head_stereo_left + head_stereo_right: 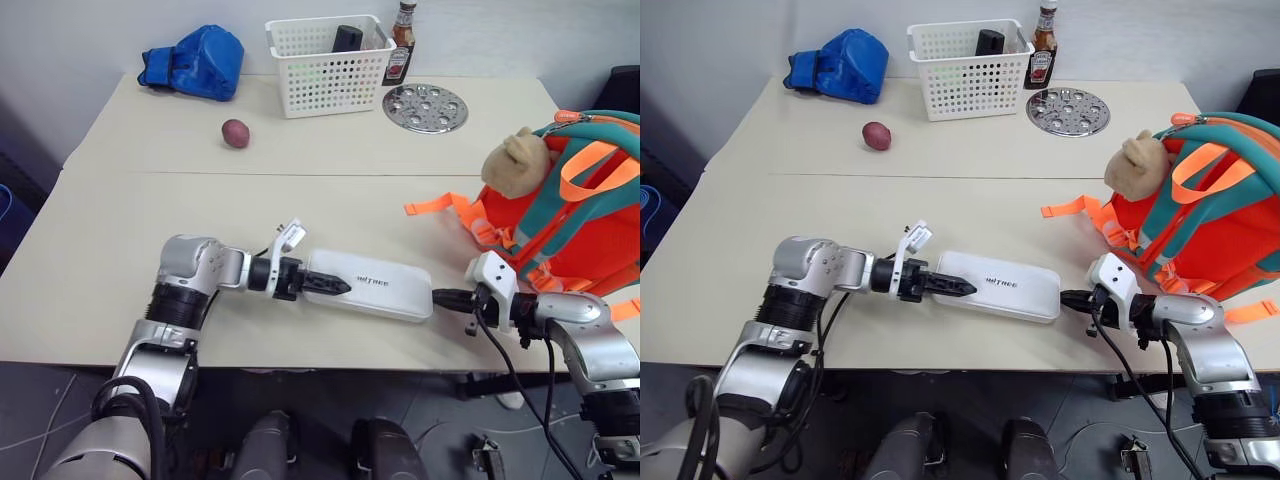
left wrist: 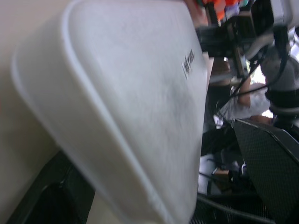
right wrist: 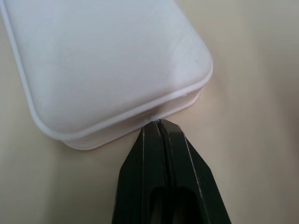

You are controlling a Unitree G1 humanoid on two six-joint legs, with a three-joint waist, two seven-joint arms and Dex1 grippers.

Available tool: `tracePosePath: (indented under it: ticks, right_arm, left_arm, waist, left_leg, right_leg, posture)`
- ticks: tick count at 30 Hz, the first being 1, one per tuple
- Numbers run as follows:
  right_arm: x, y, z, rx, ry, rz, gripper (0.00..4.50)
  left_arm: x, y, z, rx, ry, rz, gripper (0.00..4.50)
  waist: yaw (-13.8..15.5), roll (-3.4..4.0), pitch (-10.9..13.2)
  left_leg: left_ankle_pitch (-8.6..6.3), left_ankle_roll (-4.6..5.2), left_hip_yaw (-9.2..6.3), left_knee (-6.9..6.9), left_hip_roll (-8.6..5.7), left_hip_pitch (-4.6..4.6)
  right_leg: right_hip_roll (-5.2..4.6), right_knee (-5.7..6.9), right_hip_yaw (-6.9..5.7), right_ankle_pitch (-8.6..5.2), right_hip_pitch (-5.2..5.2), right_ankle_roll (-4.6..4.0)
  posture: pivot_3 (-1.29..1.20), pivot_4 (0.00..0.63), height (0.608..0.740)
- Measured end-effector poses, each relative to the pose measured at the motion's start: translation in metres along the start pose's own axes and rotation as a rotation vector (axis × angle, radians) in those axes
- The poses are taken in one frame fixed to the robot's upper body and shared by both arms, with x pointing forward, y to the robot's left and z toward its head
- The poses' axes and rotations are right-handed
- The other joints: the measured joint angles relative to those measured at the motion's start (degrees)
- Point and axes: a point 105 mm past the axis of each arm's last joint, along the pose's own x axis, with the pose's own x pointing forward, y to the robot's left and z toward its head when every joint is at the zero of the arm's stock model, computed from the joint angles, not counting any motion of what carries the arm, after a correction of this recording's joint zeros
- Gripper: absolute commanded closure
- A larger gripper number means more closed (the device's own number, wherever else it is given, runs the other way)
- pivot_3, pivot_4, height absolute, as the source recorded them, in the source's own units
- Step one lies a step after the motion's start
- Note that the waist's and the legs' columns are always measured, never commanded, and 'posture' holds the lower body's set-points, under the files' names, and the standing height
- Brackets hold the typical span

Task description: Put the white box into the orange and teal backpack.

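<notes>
1. Lying flat near the table's front edge, the white box sits lengthwise between the two grippers, with little bare tabletop between it and that edge.
2. At the box's left end, the left gripper has its black fingers spread wide; one finger shows across the top of the lid, and in the left wrist view the box's rounded end sits between the fingers.
3. At the opposite end, the right gripper has its fingers pressed together, clasping nothing; their tip touches the box's short end wall just below the lid's rim.
4. Resting on the table's right side, the orange and teal backpack stands just behind the right gripper, a tan plush toy on its front and orange webbing trailing toward the box.
5. Open tabletop stretches behind the box up to the middle seam and to the left of the left arm.
6. Farther back, well apart from the box, are a reddish potato, a blue boxing glove, a white perforated basket, a sauce bottle and a round metal disc with holes.
</notes>
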Motion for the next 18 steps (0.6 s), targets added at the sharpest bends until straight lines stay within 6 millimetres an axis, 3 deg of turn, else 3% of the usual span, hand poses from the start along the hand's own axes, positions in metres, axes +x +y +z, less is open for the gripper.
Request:
tracePosePath:
  ticks: [5,9,18]
  right_arm:
    - [0.0,0.002,-0.001,0.005,-0.004,0.007,4.5]
    - [0.0,0.004,-0.001,0.003,-0.005,0.01,4.5]
    - [0.0,0.006,-0.002,0.003,-0.007,0.011,4.5]
  left_arm:
    - [0.005,0.001,0.012,-0.004,-0.016,0.007,0.01]
    - [0.002,0.0,0.009,0.008,0.027,-0.002,0.01]
    - [-0.005,-0.009,0.009,0.024,0.045,-0.071,2.73]
  waist:
    - [0.05,-0.01,0.01]
    - [0.03,-0.01,0.01]
    - [-0.02,-0.01,0.01]
  left_leg:
    - [-0.01,0.02,0.03,-0.02,0.0,-0.01]
    - [-0.02,-0.01,0.03,-0.04,0.01,-0.01]
    - [-0.03,-0.01,0.02,-0.04,0.02,-0.01]
  right_leg:
    - [0.0,0.01,0.01,0.0,-0.03,0.0]
    - [0.03,0.01,0.0,0.0,-0.04,0.0]
    - [0.02,0.0,0.01,0.0,-0.04,0.0]
  posture:
    - [0.0,0.15,0.74]
    - [0.0,0.15,0.74]
    - [0.0,0.15,0.74]
